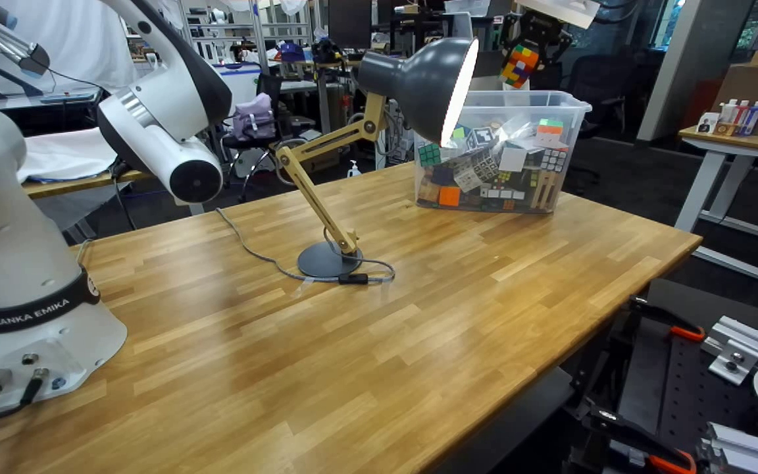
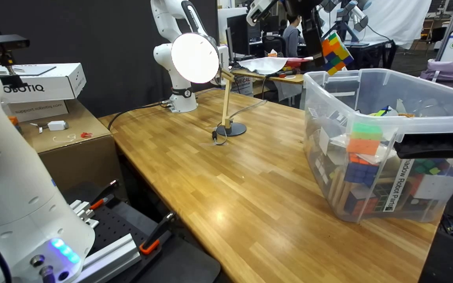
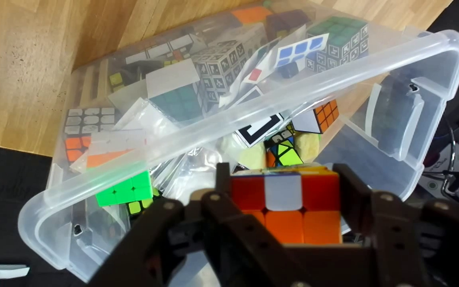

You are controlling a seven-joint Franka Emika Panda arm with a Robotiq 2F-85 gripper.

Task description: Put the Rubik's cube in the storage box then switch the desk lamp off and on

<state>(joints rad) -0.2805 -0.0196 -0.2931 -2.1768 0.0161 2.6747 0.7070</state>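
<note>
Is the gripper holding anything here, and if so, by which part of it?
Yes: the gripper holds the Rubik's cube, pinching it across two opposite side faces.

Multicol. Rubik's cube (image 2: pixel 336 54) held tilted above clear storage box (image 2: pixel 415 121), open-topped, part-filled; desk lamp (image 1: pixel 374 117), dk-grey & tan, stands lit, well apart.

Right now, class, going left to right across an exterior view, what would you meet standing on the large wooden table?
Franka arm, lamp, box.
</note>
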